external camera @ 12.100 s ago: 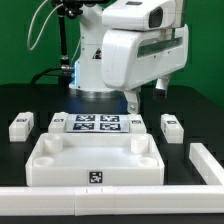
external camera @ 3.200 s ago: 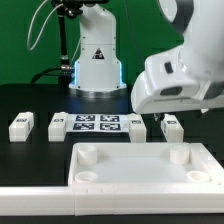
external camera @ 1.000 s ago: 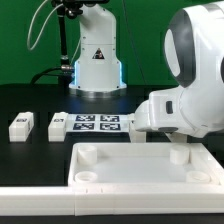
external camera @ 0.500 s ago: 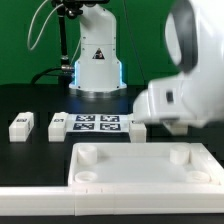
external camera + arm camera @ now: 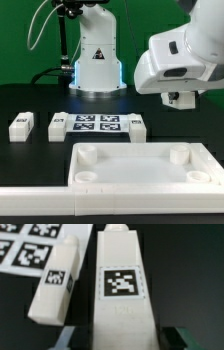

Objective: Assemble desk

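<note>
Rail (image 5: 30, 200), white, along the lower edge of the exterior view. Tabletop (image 5: 135, 166) just behind it, lower centre to lower right, sockets up, all empty. Middle row from the left: far-left leg (image 5: 20, 126), next leg (image 5: 57, 126), marker board (image 5: 95, 124), third leg (image 5: 137, 127) just beside the board's right end. Gripper (image 5: 179, 97) at upper right, clear of the table, clenched on held leg (image 5: 121, 283), tag toward the wrist camera, long axis crosswise to the finger line. Far-right socket (image 5: 180, 153) straight below the claw in frame, depth offset unreadable. Judged next: held leg turned upright and lowered there. Robot base (image 5: 97, 65) at upper centre, farthest.
</note>
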### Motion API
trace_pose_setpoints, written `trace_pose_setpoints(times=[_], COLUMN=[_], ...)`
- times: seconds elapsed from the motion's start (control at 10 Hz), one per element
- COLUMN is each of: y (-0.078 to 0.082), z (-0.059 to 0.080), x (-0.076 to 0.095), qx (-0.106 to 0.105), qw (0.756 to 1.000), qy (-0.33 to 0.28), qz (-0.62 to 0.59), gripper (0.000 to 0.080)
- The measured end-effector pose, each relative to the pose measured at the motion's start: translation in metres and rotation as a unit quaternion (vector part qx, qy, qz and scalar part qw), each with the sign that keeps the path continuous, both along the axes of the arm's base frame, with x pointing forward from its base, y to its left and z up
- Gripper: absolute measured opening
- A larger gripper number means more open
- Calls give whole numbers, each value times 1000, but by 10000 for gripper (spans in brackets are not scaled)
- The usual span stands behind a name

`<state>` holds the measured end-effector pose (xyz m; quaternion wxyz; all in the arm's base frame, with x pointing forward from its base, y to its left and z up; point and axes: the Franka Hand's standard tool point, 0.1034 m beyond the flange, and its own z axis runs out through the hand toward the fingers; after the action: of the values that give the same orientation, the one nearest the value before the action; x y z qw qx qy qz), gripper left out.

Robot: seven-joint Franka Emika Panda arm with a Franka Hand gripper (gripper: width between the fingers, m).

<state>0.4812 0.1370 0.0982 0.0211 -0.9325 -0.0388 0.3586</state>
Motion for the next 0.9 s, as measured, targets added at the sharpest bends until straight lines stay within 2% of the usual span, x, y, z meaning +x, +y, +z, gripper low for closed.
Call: trace_pose_setpoints(times=[0.1, 0.2, 0.3, 0.4, 0.5, 0.6, 0.8, 0.9], y=[-1, -8, -16, -19, -16, -16, -18, -23], z=[4, 28, 59, 74, 65, 63, 66, 70], x=[3, 10, 28, 41, 42, 44, 54, 74], qx=[4, 17, 24, 26, 28, 29, 33, 39], qw=[999, 998, 995, 991, 986, 979, 961, 948], qy=[-36, -55, -94, -133, -167, -204, -276, -317], qz=[-1, 11, 11, 6, 5, 2, -1, -1], gripper=[287, 287, 287, 287, 287, 287, 287, 287])
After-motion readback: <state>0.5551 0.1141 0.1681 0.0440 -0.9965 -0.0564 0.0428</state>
